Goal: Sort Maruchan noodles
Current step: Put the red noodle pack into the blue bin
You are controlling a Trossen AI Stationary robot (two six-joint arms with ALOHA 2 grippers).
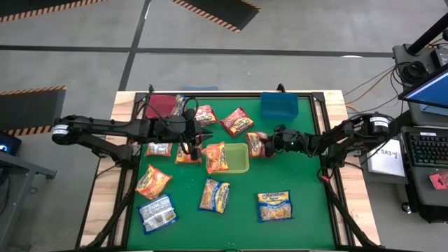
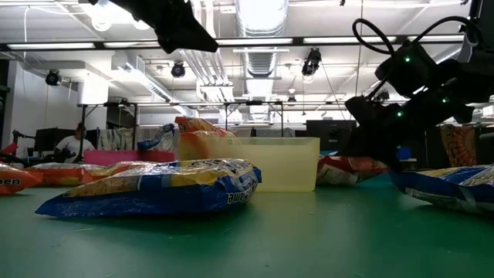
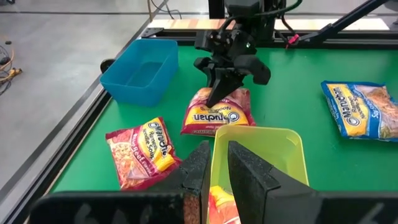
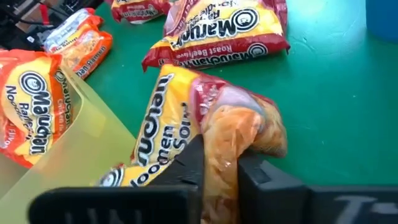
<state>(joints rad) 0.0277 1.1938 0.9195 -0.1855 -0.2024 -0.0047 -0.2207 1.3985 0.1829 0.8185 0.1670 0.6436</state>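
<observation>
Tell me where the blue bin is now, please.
In the high view the blue bin stands at the table's far edge, right of centre, beyond the right gripper. The nearest packet is a red packet to its left.

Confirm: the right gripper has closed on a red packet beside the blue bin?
Not quite. The right gripper has closed on a red packet, but beside the green bin, as the left wrist view shows; the blue bin stands apart.

Noodle packets (image 1: 214, 195) around the central bin (image 1: 240, 166)
</observation>
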